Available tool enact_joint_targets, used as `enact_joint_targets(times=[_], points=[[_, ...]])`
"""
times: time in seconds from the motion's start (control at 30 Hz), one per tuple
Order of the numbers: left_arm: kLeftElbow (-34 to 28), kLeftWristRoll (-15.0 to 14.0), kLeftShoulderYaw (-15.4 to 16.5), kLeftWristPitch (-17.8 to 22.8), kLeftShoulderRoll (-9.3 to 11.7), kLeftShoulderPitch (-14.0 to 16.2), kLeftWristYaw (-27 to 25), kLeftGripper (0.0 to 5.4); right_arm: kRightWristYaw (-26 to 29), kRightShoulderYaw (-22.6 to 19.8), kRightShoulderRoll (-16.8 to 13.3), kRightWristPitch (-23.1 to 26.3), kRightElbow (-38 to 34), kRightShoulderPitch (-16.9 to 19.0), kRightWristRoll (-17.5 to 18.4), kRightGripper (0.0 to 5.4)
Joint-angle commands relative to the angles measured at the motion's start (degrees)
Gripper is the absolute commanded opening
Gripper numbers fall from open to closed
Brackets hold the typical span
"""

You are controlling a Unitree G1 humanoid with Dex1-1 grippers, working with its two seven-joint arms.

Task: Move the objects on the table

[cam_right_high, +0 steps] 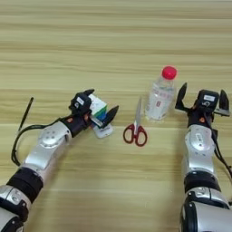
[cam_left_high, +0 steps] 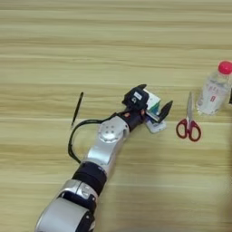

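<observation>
Left claw [cam_right_high: 100,108]: wide open around the puzzle cube [cam_right_high: 97,108], white remote control [cam_right_high: 103,131] peeking out under it.
Right claw [cam_right_high: 202,98]: open, holding nothing, just right of the bottle [cam_right_high: 159,97].
Bottle label: too small to read.
Scissors [cam_right_high: 135,129]: between claws.
Pen [cam_right_high: 25,113]: far left.
Desk [cam_right_high: 113,41]: far half bare.

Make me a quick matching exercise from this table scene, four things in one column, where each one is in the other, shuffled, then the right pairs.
Things
1. pen
2. puzzle cube
3. scissors
4. bottle

Places
A. between the left gripper's open fingers
B. farthest left, lying alone
C. just left of the right gripper
D. flat between the cube and the bottle

Pairs: 1-B, 2-A, 3-D, 4-C
</observation>
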Motion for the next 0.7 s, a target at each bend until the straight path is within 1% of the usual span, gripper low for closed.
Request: enact_joint_targets(times=[0.03, 0.37, 0.7], points=[[1.16, 1.20, -0.07, -0.29, -0.26, -1.56, 0.14, 5.38, -0.32, 0.07, 0.25, -0.44, 0.23, -0.82, 0.15, 5.40], [1.78, 1.42, 0.12, -0.67, -0.26, -1.59, 0.37, 5.38, -0.21, 0.04, 0.24, -0.35, -0.02, -0.64, 0.22, 5.40], [2.51, 1.43, -0.05, -0.84, -0.96, -2.22, 0.78, 5.38, 0.02, 0.04, 0.13, -0.28, 0.34, -0.74, 0.27, 5.40]])
